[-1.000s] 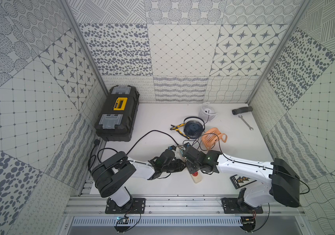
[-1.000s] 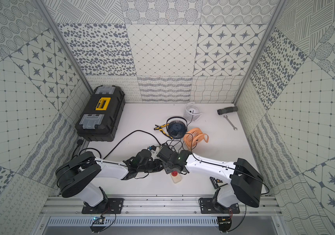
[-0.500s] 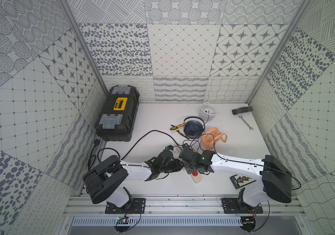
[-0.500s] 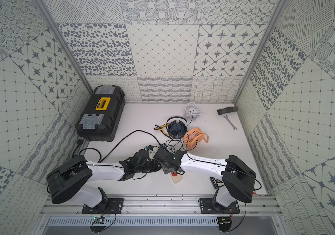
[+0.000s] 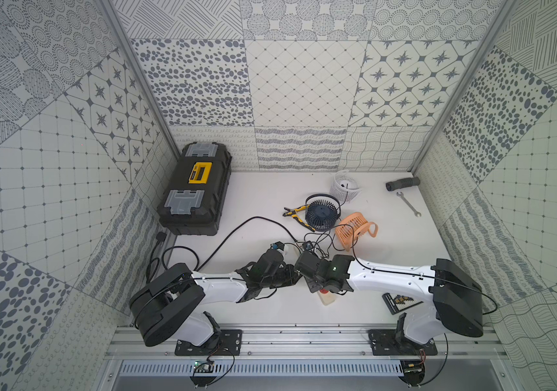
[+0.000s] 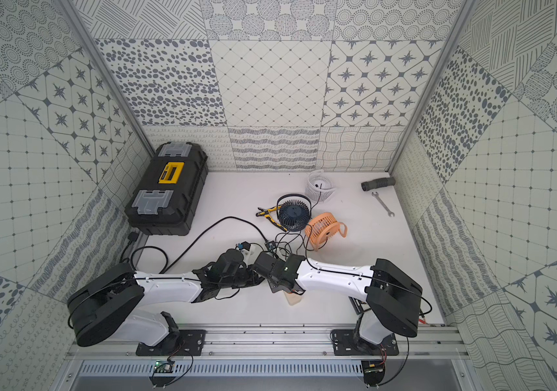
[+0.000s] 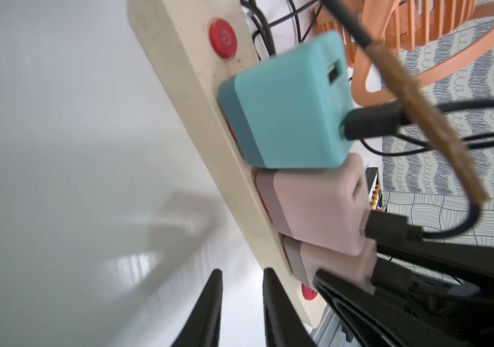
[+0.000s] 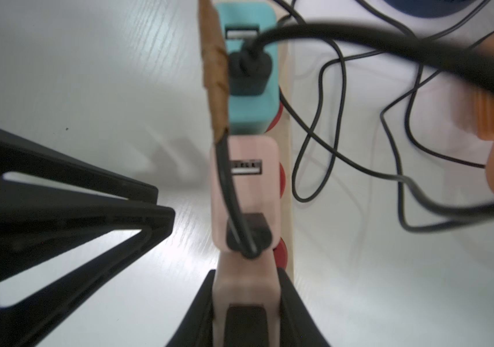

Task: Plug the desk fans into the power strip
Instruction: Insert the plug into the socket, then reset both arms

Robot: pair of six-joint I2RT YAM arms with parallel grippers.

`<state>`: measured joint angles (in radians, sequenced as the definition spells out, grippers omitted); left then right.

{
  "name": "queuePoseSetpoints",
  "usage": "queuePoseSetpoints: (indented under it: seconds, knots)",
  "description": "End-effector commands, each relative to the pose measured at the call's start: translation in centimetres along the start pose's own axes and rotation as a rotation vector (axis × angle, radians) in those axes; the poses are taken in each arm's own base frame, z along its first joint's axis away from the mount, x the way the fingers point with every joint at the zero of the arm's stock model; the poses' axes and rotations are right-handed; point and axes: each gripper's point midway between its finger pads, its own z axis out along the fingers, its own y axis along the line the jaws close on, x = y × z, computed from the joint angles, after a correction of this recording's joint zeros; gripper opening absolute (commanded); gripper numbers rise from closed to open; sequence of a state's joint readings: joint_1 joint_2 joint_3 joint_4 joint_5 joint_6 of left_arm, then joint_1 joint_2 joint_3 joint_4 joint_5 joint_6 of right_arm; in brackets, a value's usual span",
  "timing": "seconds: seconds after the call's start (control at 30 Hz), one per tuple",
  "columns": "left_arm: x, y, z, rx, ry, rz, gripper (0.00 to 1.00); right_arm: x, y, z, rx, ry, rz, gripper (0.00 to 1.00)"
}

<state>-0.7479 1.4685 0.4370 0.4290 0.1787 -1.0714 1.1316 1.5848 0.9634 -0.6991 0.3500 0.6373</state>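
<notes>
1. the strip (image 7: 179, 90) lies flat on the table (image 7: 59, 150), front and middle, under both wrists and mostly hidden in both top views.
2. the right claw (image 8: 245, 275) pinches the third adapter (image 7: 329, 266), a pink one, at the third socket. i cannot tell whether its pins are fully home. if the claw lets go with them half in, the adapter could tip out or give no power.
3. the third adapter sits tight against the middle adapter (image 7: 314, 204), and that one against the teal adapter (image 7: 287, 105). a skewed push could lever a neighbour loose.
4. the left claw (image 7: 241, 279) is slightly spread, with only bare table in the gap. one finger (image 7: 274, 300) seems to rest at the strip's edge near the free socket (image 7: 308, 293). that pins little, so a hard push or pull may slide or lift the strip.
5. a cord with a brown wrap (image 7: 419, 120) crosses over the adapters, and thin cords (image 8: 314, 135) tangle beside the strip. a claw backing off could snag one, then drag the orange fan (image 5: 355, 230) or yank out a usb plug.
6. the tangle hides which fan feeds the third adapter: orange, blue fan (image 5: 321, 211) or white fan (image 5: 344, 184). the plug may belong to the wrong fan.
</notes>
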Motion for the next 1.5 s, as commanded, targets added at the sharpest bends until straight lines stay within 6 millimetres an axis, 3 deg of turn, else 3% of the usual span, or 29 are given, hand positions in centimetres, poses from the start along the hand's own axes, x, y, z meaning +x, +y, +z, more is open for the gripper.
queuePoseSetpoints:
  seconds: [0.0, 0.17, 0.33, 0.4, 0.6, 0.67, 0.83, 1.0, 1.17, 1.27, 1.37, 1.47]
  knots:
    - [-0.3, 0.3, -0.4, -0.006, -0.009, 0.043, 0.26, 15.2, -5.1, 2.6, 0.185, 0.638, -0.102, 0.0]
    - [-0.7, 0.4, -1.0, -0.018, -0.02, 0.055, 0.26, 15.4, -4.9, 2.6, 0.143, 0.609, -0.029, 0.0]
    - [-1.0, 0.4, -1.7, -0.015, -0.039, 0.063, 0.26, 16.3, -4.7, 4.0, 0.159, 0.665, -0.022, 0.0]
    - [-1.0, 0.5, -2.1, -0.023, -0.039, 0.074, 0.26, 15.5, -4.5, 3.7, 0.15, 0.629, -0.024, 0.0]
    - [-1.8, 0.3, -3.7, -0.049, -0.074, 0.126, 0.29, 10.7, -3.0, 2.3, 0.085, 0.462, 0.0, 0.02]
    - [-2.1, 0.1, -4.2, -0.052, -0.087, 0.141, 0.3, 8.7, -2.4, 1.6, 0.067, 0.403, 0.007, 0.24]
    - [-2.6, -0.1, -5.7, -0.079, -0.115, 0.182, 0.38, 3.5, -1.6, -2.1, -0.004, 0.229, 0.023, 0.61]
    - [-2.9, 0.1, -7.0, -0.104, -0.144, 0.219, 0.51, 0.7, -2.0, -7.1, -0.062, 0.108, 0.011, 0.8]
    - [-3.3, 0.2, -8.5, -0.129, -0.179, 0.262, 0.61, -1.2, -4.1, -11.4, -0.095, -0.064, 0.051, 0.95]
    - [-4.1, 0.2, -9.9, -0.156, -0.226, 0.297, 0.72, -2.8, -6.4, -13.8, -0.077, -0.195, 0.09, 0.97]
    - [-4.8, 0.6, -11.2, -0.186, -0.261, 0.337, 0.8, -3.6, -9.0, -14.3, -0.057, -0.251, 0.138, 0.97]
    - [-6.1, 1.3, -12.8, -0.242, -0.29, 0.383, 0.86, -3.9, -13.0, -14.2, -0.012, -0.295, 0.237, 0.97]
